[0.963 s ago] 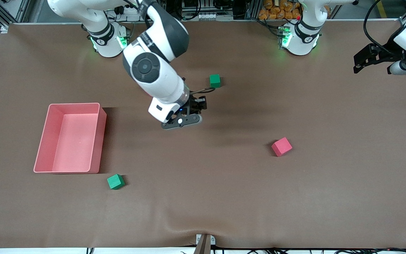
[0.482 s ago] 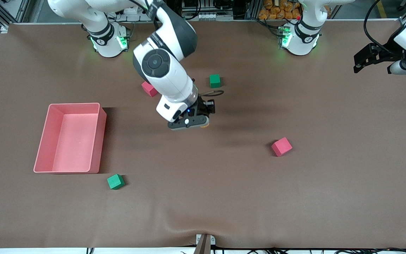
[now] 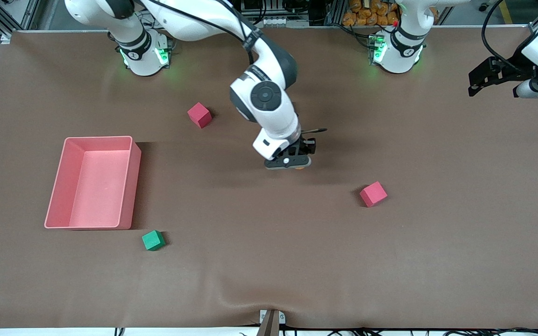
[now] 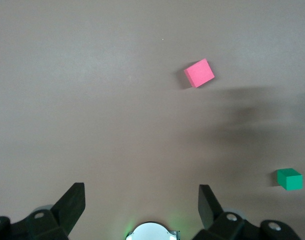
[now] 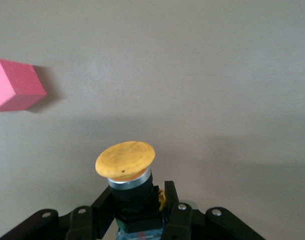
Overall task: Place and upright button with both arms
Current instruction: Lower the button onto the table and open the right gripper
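Note:
My right gripper (image 3: 292,162) is over the middle of the table and is shut on the button. In the right wrist view the fingers (image 5: 178,207) clamp the black blocky body (image 5: 135,197) from both sides, and the round orange cap (image 5: 125,159) sticks out past the fingertips, tilted. In the front view only a sliver of the orange cap (image 3: 300,167) shows under the hand. My left gripper (image 3: 479,84) waits high over the left arm's end of the table. It is open and empty, with its fingers (image 4: 72,202) wide apart.
A pink bin (image 3: 92,183) stands toward the right arm's end. One red cube (image 3: 199,115) lies near the right arm's base, another (image 3: 373,193) nearer the camera. A green cube (image 3: 153,240) lies near the bin. The left wrist view shows a red cube (image 4: 199,73) and a green cube (image 4: 289,179).
The right arm has swung toward the left arm's end of the table with the button. It has uncovered the red cube near its base and now hides a green cube. The left arm has not moved.

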